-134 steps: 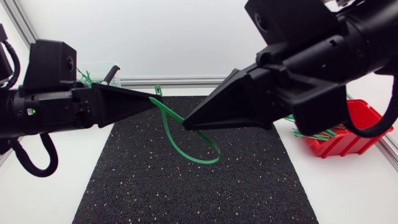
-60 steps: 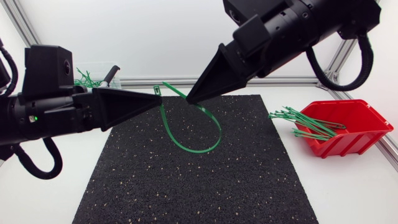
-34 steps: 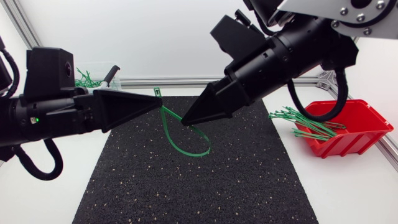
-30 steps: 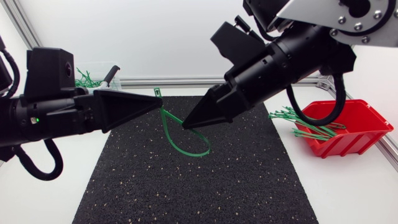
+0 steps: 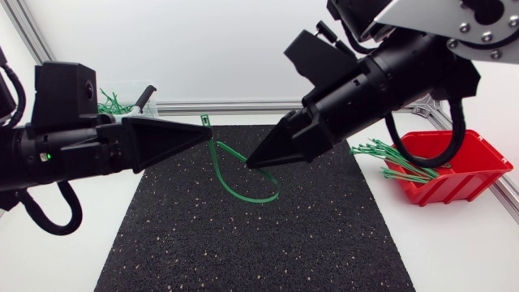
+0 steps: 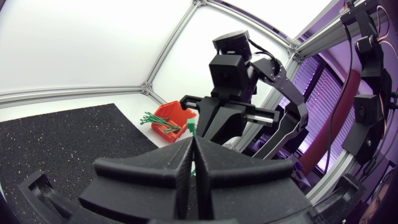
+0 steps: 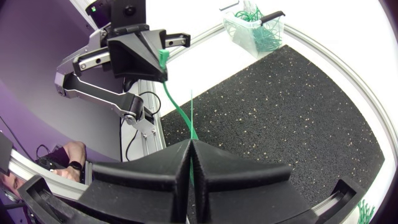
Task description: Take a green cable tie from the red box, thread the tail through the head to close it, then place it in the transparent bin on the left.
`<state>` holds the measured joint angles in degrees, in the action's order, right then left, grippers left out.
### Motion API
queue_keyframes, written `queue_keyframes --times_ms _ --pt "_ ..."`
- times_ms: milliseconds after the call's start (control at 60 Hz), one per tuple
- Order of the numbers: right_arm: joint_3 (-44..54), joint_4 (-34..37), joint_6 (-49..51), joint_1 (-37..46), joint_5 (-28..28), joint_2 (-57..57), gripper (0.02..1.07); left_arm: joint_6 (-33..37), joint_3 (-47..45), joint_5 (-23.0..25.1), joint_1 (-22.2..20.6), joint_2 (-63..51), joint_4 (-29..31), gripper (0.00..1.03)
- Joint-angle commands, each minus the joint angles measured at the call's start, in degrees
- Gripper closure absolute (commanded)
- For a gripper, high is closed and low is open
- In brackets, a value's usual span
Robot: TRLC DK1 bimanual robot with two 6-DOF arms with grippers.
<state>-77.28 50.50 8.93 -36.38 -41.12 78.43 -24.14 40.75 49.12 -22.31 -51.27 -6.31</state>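
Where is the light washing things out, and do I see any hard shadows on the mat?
Head view: black mat evenly lit, no hard shadow under the green cable tie. Right wrist view: white table around the transparent bin glares to plain white. Left wrist view: left gripper looks dark, the table strip past the mat bright.

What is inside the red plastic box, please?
A bundle of green cable ties lies in the red plastic box, ends poking out over its rim. My right arm covers the box's far corner, so that part is hidden.
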Motion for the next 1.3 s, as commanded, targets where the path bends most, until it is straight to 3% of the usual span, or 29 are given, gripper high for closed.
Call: queue_keyframes --times_ms 0,117,217,333,417,517,567,650,667,783,850,917,1083,1100,1217,1283 --pt "0.2 -1.37 -3.04 -0.27 -0.01 -2.32 1.02 0.59 -1.64 0.01 -0.46 -0.33 -0.73 1.0" --pt "2.66 -4.97 -5.15 -4.84 12.82 -4.17 1.01 0.5 -1.73 0.01 -0.28 -0.33 -0.73 1.0" --pt "4.94 -7.7 -4.09 -6.25 12.91 -6.63 1.01 0.5 -1.73 0.01 -0.28 -0.33 -0.55 1.0" --pt "3.53 -5.41 -4.36 -6.33 13.26 -6.89 1.02 0.5 -1.64 0.01 -0.37 -0.41 -0.55 1.0" --pt "0.2 1.62 -3.04 -6.07 6.49 -4.17 1.02 0.5 -1.64 0.01 -0.46 -0.5 -0.55 1.0" --pt "0.72 -0.4 -4.09 -5.72 5.7 -5.92 1.02 0.5 -1.73 0.01 -0.46 -0.41 -0.46 1.0" --pt "0.72 -0.58 -4.71 -5.72 8.87 -6.63 1.02 0.5 -1.82 0.01 -0.46 -0.41 -0.46 1.0" --pt "4.15 -5.15 -5.5 -12.31 24.16 -9.09 1.02 0.5 -1.82 0.01 -0.46 -0.5 -0.37 1.0" --pt "4.68 -5.76 -5.68 -13.37 24.86 -9.35 1.02 0.5 -1.82 0.01 -0.46 -0.41 -0.37 1.0" --pt "6.17 -7.52 -5.33 -13.54 24.34 -10.93 1.02 0.5 -1.73 0.01 -0.55 -0.5 -0.2 1.0" --pt "3.53 -2.42 -4.89 -11.61 20.29 -9.35 1.02 0.5 -1.64 0.01 -0.72 -0.85 -0.29 1.0" --pt "1.07 2.32 -4.09 -7.48 12.56 -6.71 1.02 0.5 -1.55 0.01 -0.81 -0.94 -0.29 1.0" --pt "1.07 0.83 -4.62 -6.51 12.74 -7.95 1.02 0.5 -1.64 0.01 -1.07 -0.94 -0.29 1.0" --pt "1.16 0.83 -4.62 -6.69 13.53 -7.95 1.02 0.5 -1.73 0.01 -0.99 -0.94 -0.29 1.0" --pt "5.73 -4.36 -4.97 -18.81 40.86 -8.74 1.01 0.5 -1.73 0.01 -0.99 -0.94 -0.29 1.0" --pt "6.08 -4.18 -5.06 -19.78 44.82 -7.86 1.01 0.5 -1.82 0.01 -0.99 -0.94 -0.2 1.0"
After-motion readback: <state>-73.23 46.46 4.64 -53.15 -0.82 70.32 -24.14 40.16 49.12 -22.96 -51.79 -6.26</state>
